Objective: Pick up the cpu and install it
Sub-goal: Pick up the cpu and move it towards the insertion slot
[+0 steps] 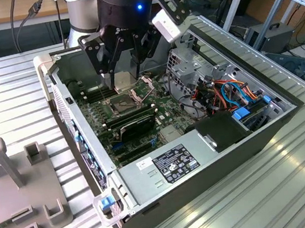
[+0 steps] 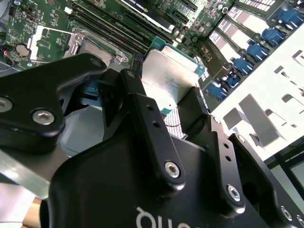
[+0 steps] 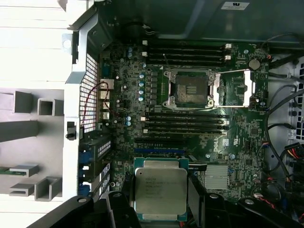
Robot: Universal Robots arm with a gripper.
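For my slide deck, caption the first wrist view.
Gripper holding the cpu over the motherboard, whose socket stands open and empty.

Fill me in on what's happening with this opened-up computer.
A single robot arm is working inside the open computer case. Its end effector is shut on the cpu and holds it flat, above the motherboard. In the first wrist view the socket is empty, with its bracket swung aside. The cpu is not yet seated.

Legible: DELL on the motherboard; not legible: faint print on the cpu (image 3: 160, 190); a label (image 1: 175, 164) on the power supply (image 1: 142, 181), 5 o'clock of the socket (image 1: 123, 102).
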